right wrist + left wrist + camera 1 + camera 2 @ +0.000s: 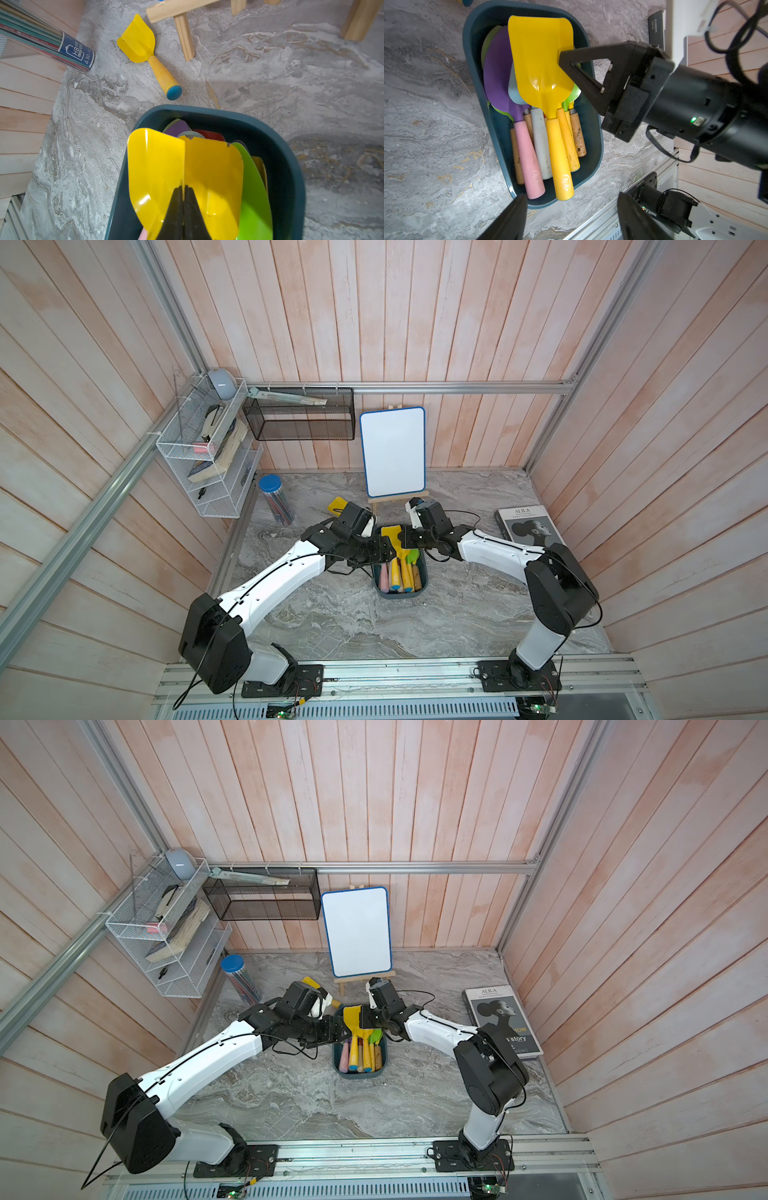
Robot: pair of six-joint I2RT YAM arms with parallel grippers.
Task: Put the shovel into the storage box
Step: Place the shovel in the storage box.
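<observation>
the storage box sits in the middle of the marble table, its long side running near to far. it holds a pile of toy shovels with the handles toward the near end and the blades toward the far end. among them is a purple shovel with a pink handle.

the yellow shovel lies on top of that pile inside the box. its handle rests on the other handles and its blade reaches up to the far rim.

the right gripper comes in from the right. its jaws are pressed together on the raised right edge of the yellow blade; in the right wrist view the thin metal edge runs straight in between the two fingers.

the left gripper hangs over the near end of the box. its fingers stand well apart on either side of the handle ends, and they touch nothing.

a second shovel, yellow with a blue end cap, lies flat on the table just beyond the far left corner of the box. it is between the pencil tube and the wooden easel that carries the whiteboard. a book lies on the table at the far right, well apart from the box.
</observation>
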